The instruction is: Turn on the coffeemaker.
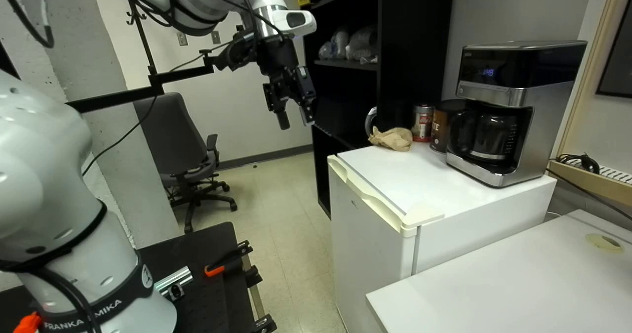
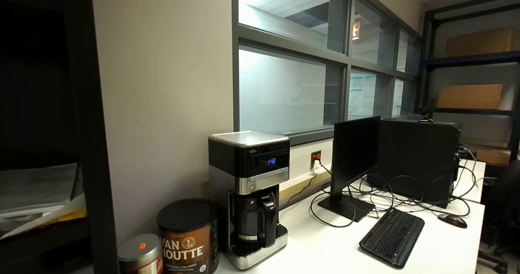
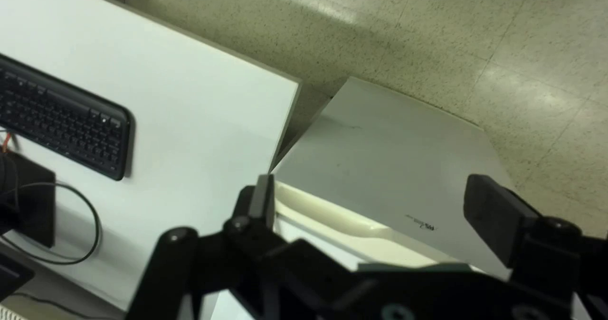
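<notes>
Fingers [image 3: 496,220], wide and empty, could, unless narrowed, strike wrong buttons [image 2: 269,174] on the coffeemaker [image 1: 521,96], at three o'clock in an exterior view.

The gripper [image 1: 296,121] is black, the Franka arm [image 1: 37,165] white, banded in black. Right of the gripper in an exterior view, the drip coffeemaker [image 1: 548,110] pairs black with silver-grey — clock digits [image 1: 488,72] blue, glass carafe [image 1: 493,131] dark. Also right of the gripper: a Van Houtte coffee canister [image 1: 439,129] in brown and black, a silver illy can [image 1: 423,120] with red, crumpled tan paper [image 1: 391,139]. Lower than the gripper, the mini-fridge [image 1: 365,244] is white, its handle trim [image 1: 368,192] cream — and the floor tiles [image 3: 522,40] are beige, flecked dark.
</notes>
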You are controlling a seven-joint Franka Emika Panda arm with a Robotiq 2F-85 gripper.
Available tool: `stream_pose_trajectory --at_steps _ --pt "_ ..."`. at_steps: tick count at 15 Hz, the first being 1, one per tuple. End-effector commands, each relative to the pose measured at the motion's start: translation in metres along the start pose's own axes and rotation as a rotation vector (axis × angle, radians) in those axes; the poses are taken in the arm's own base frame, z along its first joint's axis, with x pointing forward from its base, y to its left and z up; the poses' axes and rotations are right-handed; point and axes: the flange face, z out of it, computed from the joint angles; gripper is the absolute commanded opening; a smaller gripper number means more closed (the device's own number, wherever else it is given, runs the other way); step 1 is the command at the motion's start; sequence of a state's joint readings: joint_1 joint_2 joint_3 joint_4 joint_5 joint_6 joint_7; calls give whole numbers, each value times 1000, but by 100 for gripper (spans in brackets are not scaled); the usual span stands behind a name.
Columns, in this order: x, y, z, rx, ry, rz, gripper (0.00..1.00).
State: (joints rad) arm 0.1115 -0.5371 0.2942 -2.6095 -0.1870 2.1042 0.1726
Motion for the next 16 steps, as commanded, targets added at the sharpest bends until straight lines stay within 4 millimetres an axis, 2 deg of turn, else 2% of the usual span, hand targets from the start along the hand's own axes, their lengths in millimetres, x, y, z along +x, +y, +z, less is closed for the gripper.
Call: stream_pose_trajectory --at_steps 1,4,8,9,10,13,16 --pt "32 16 -5 -65 116 7 100" --pt "58 30 -4 -113 238 -14 100" --pt "99 52 9 -158 391 -24 100" --pt "110 59 13 -163 420 -19 75" --pt "119 64 16 -170 445 -20 74" --pt "148 76 27 -166 510 1 50" --pt "174 80 34 -176 558 9 28"
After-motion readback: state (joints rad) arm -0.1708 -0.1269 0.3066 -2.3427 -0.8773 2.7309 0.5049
